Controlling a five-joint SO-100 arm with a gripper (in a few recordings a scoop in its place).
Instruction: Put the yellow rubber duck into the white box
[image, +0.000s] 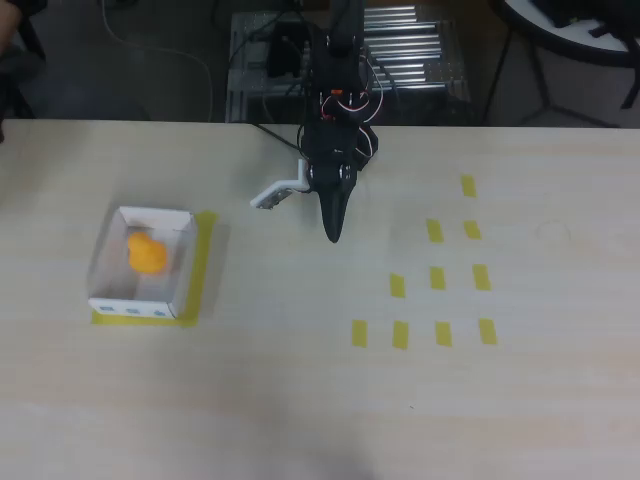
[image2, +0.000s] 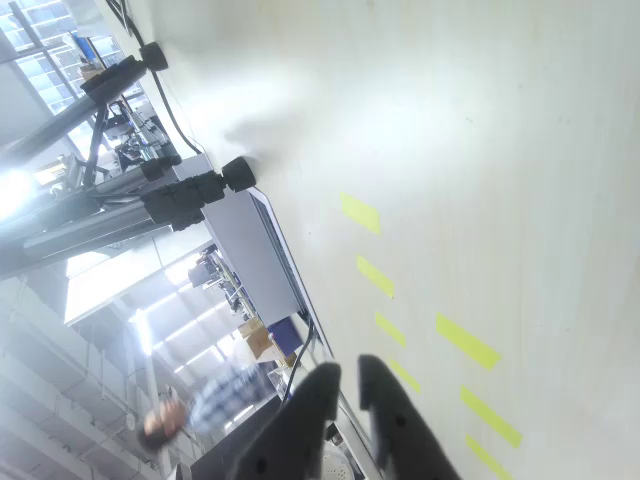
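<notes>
Already the duck (image: 146, 252) sits inside the box (image: 183, 268) at the left of the overhead view, and the box rests on a yellow tape outline (image: 205, 262) that likely marks its set spot, so the task looks done. Near top centre the gripper (image: 333, 228) hangs apart from both, holding nothing, its dark fingers (image2: 385, 420) drawn to a thin gap in the wrist view. Rows of tape marks (image: 437, 278) at the right probably flag duck starting places.

Matt pale wood-grain table (image: 300, 400); white cardboard box (image: 185, 270); rubbery duck (image: 146, 253).
</notes>
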